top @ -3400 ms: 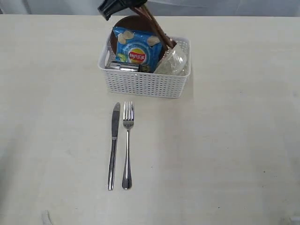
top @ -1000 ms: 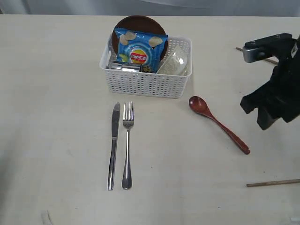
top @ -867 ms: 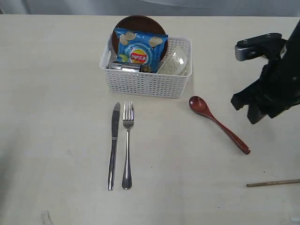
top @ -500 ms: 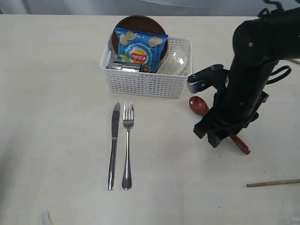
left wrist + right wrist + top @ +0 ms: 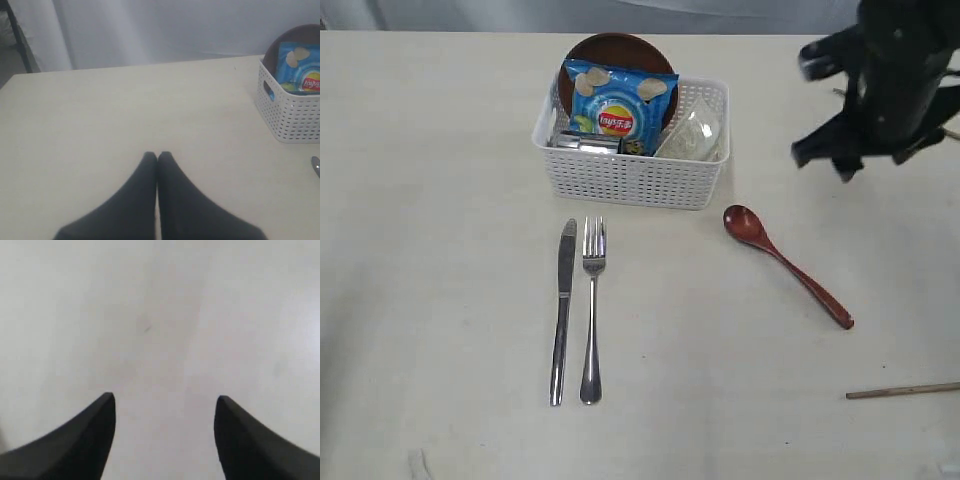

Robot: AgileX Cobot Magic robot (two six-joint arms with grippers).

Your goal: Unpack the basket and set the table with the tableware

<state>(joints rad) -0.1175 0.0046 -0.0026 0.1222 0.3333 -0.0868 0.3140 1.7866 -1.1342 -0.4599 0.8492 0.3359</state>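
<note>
The white basket point(image 5: 630, 182) stands at the table's point(image 5: 440, 250) far middle, holding the dark brown plate point(image 5: 610, 45), a clear plastic cup and a steel cup point(image 5: 582, 142). In front of it lie the knife point(image 5: 561, 310) and fork point(image 5: 591, 310) side by side. The red-brown spoon point(image 5: 785, 262) lies slanted to their right. One chopstick point(image 5: 902, 390) lies near the front right. My right gripper point(image 5: 822, 162) hangs open and empty to the right of the basket, over bare table point(image 5: 165, 340). My left gripper point(image 5: 157, 156) is shut and empty, left of the basket point(image 5: 292, 117).
A blue chips bag point(image 5: 618, 108) leans on the plate inside the basket, also in the left wrist view as the chips bag point(image 5: 302, 75). The right arm's dark body fills the exterior view's far right corner. A grey curtain backs the table.
The right arm moved from over the basket down and to the right, and let go of the spoon. Spoon and chopstick now lie on the table; knife and fork lie where they were.
</note>
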